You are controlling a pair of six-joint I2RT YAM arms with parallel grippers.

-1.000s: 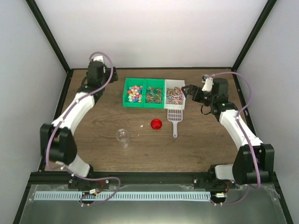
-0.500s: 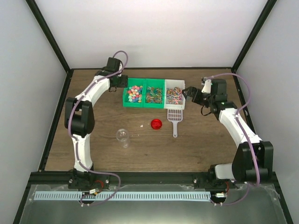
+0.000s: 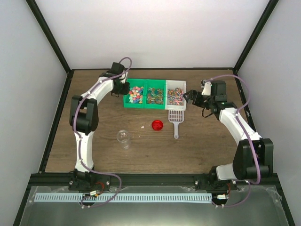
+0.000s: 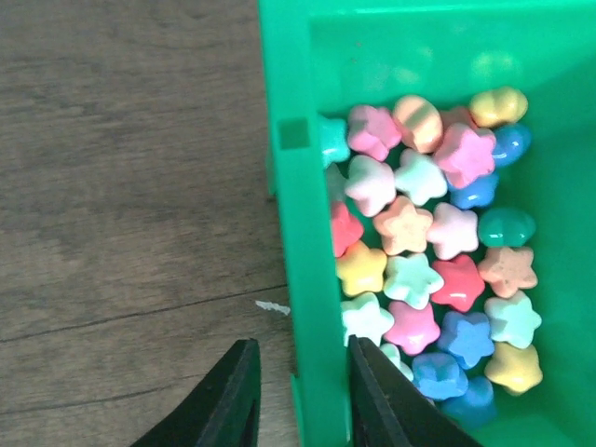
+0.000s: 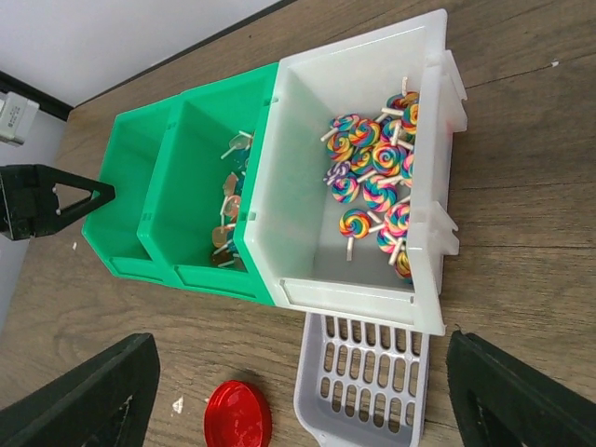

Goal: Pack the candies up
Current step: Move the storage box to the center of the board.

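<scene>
The candies (image 4: 428,233) are small star-shaped sweets in mixed colours, heaped in the left green bin (image 3: 127,96). My left gripper (image 4: 300,372) straddles that bin's left wall (image 4: 296,233). Its jaws stand narrow: the right finger (image 4: 372,391) is against the inside of the wall, the left finger (image 4: 228,400) a small gap off the outside. In the top view the left gripper (image 3: 123,86) sits at the bin's far left corner. My right gripper (image 5: 303,382) is wide open, holding nothing, just right of the white bin (image 3: 184,92).
The middle green bin (image 5: 200,186) holds brownish lollipops and the white bin (image 5: 298,158) holds rainbow swirl lollipops. A red lid (image 3: 157,125) lies left of the scoop's handle (image 3: 176,132). A clear jar (image 3: 123,138) stands nearer the front, with one loose sweet (image 3: 142,126) beside it.
The left arm has swung in from the far left to the green bin's wall, and its jaws have narrowed around it. The right gripper has stayed beside the white bin.
</scene>
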